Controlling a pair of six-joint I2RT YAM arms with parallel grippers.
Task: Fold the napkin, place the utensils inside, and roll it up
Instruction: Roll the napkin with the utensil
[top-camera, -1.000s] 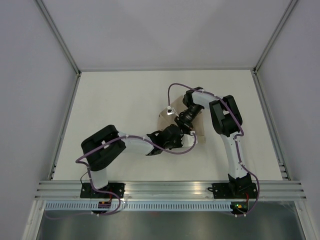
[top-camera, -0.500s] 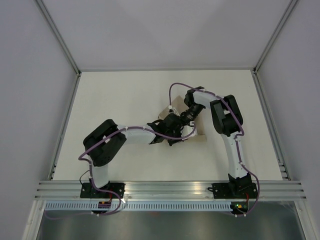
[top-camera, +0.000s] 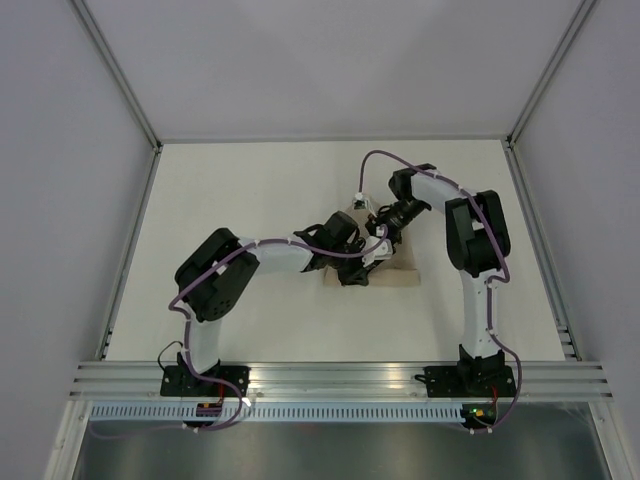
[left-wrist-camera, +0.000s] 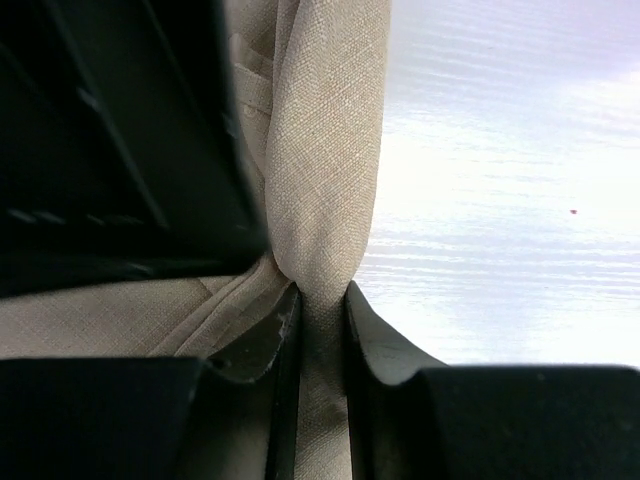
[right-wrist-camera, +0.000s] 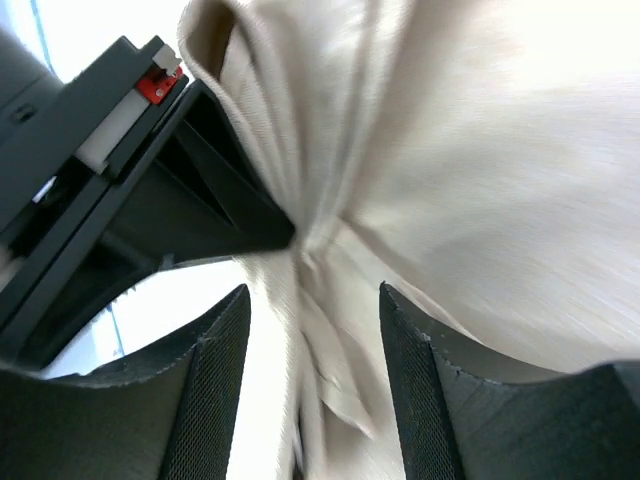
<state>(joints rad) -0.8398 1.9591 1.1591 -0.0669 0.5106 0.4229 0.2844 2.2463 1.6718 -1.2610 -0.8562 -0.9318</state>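
Observation:
The tan napkin (top-camera: 398, 277) lies as a broad sheet on the table with a folded band along its front edge, mostly under the two grippers. My left gripper (top-camera: 357, 266) reaches in from the left. In the left wrist view it (left-wrist-camera: 322, 320) is shut on a bunched fold of the napkin (left-wrist-camera: 325, 150). My right gripper (top-camera: 381, 237) hovers just behind the band. In the right wrist view it (right-wrist-camera: 312, 340) stands open, and loose folds of the napkin (right-wrist-camera: 480, 150) lie between and beyond its fingers without being pinched. The utensils are hidden.
The white table (top-camera: 230, 200) is bounded by a raised frame, with a metal rail (top-camera: 340, 375) along the near edge. The left gripper's black body (right-wrist-camera: 130, 170) fills the upper left of the right wrist view, very close to the right fingers.
The right gripper has opened and let go of the napkin, and its arm has shifted right. The left arm has reached farther in, its jaws tightening on the cloth. The napkin now lies lower and flatter.

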